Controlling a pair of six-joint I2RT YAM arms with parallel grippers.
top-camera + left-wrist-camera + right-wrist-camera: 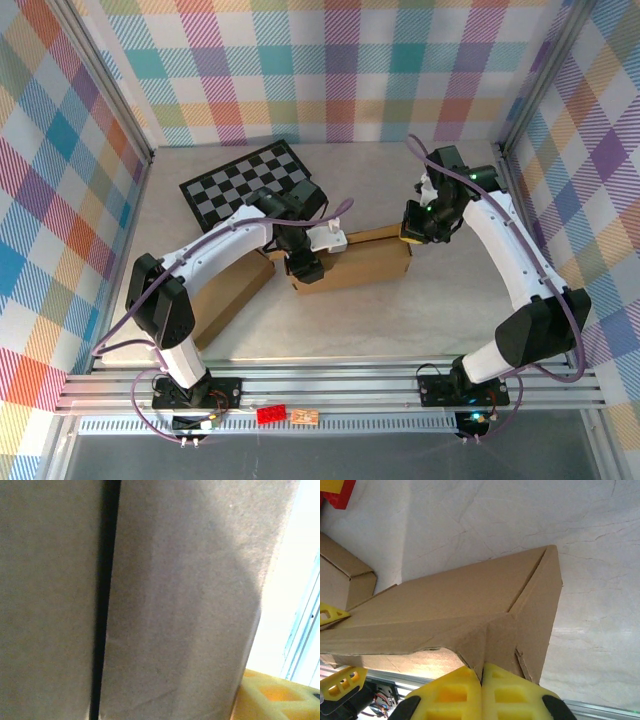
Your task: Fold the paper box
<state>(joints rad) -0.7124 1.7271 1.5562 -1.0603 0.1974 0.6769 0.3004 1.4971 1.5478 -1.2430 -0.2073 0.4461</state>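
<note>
The long brown cardboard box [365, 262] lay at the middle of the pale table [420, 320], in front of a black-and-white chequered board [250, 182]. The right gripper [482, 692] had its yellow fingers pressed together, pinching a folded end flap at the box's right end. The left gripper [305, 266] sat at the box's left end, its yellow fingers [331, 614] spread to either side of the cardboard. Whether they squeezed it could not be told.
</note>
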